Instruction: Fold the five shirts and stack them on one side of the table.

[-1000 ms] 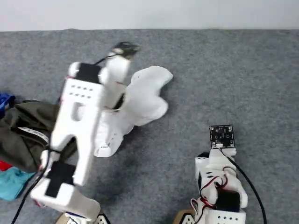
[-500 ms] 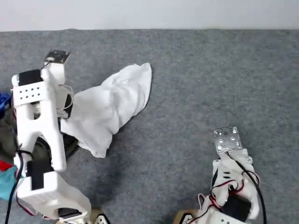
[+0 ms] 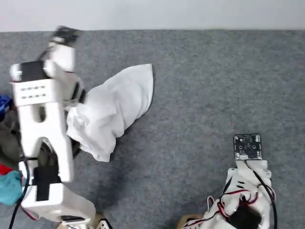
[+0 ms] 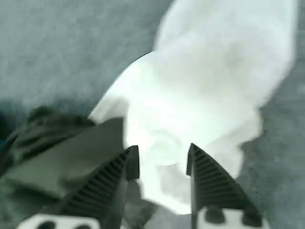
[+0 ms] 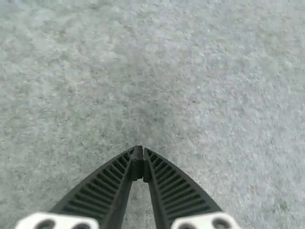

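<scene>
Jaws parted and empty, the left gripper point(image 4: 158, 161) hangs over the crumpled white shirt point(image 3: 114, 105), which lies on open worktop point(image 3: 214, 81) beside the unfolded pile point(image 3: 9, 186), likely for folding room, while the right gripper point(image 5: 140, 153) waits pinched closed, holding nothing.

Bare grey table point(image 3: 214, 81) spreads across the middle and far right, giving open passage. On the left, the crumpled white shirt point(image 3: 114, 107) lies against the left arm point(image 3: 40, 119), which stands over a heap of shirts point(image 3: 7, 143) at the table edge. The right arm point(image 3: 245, 191) occupies the near right corner.
</scene>
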`<control>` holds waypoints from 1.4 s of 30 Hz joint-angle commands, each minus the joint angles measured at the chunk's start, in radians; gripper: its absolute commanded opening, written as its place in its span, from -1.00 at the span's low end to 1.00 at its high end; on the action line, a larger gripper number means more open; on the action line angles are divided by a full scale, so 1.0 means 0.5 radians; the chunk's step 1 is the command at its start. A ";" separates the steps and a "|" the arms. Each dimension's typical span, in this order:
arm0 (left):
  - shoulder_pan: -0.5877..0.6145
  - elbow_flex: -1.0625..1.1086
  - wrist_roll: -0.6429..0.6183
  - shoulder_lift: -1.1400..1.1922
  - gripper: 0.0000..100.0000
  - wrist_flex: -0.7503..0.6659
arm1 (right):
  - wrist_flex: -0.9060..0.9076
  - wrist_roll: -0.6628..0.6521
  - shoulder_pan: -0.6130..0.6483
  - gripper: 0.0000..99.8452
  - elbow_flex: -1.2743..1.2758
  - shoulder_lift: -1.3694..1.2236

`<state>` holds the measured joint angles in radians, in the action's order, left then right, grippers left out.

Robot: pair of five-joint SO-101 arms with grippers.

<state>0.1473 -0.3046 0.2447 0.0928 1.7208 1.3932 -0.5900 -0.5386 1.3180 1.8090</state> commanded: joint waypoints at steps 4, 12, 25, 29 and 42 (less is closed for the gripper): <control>-0.485 0.041 -0.006 0.172 -0.65 -0.009 | 0.011 0.015 -0.051 -0.97 -0.098 -0.029; -0.522 -0.241 0.012 0.651 -0.54 0.003 | 0.014 0.015 -0.057 -0.97 -0.095 -0.029; -0.322 -0.483 0.043 0.733 -0.54 0.061 | 0.017 0.015 -0.054 -0.97 -0.092 -0.029; -0.328 -0.404 0.077 0.733 -0.54 0.064 | 0.017 0.015 -0.051 -0.97 -0.092 -0.029; -0.371 -0.164 0.074 0.733 -0.56 -0.006 | 0.005 0.015 -0.051 -0.97 -0.043 -0.026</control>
<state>-0.0506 -0.3844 0.2770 0.4657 1.7238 1.3947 -0.5900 -0.5508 1.3180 1.8090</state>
